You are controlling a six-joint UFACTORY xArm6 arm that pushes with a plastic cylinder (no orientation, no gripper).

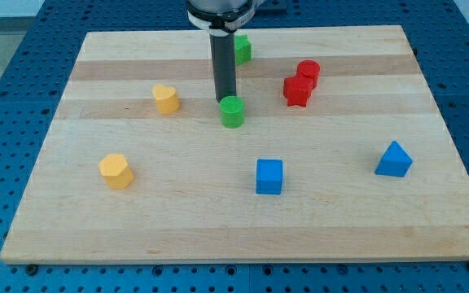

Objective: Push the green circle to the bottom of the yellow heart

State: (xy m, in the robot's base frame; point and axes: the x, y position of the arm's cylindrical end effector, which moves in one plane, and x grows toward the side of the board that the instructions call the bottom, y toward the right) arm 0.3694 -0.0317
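The green circle (pixel 232 111) sits near the middle of the wooden board (pixel 137 228), a little above centre. The yellow heart (pixel 166 98) lies to its left, slightly higher in the view. My tip (pixel 225 99) is at the end of the dark rod, right at the green circle's upper left edge, touching or nearly touching it. The rod comes down from the view's top.
A second green block (pixel 242 49) lies at the top, partly hidden behind the rod. A red circle (pixel 308 72) and a red star-like block (pixel 296 91) sit together at the upper right. A yellow hexagon (pixel 116 171) lies at the left, a blue cube (pixel 269 177) at lower centre, a blue triangle (pixel 393 159) at the right.
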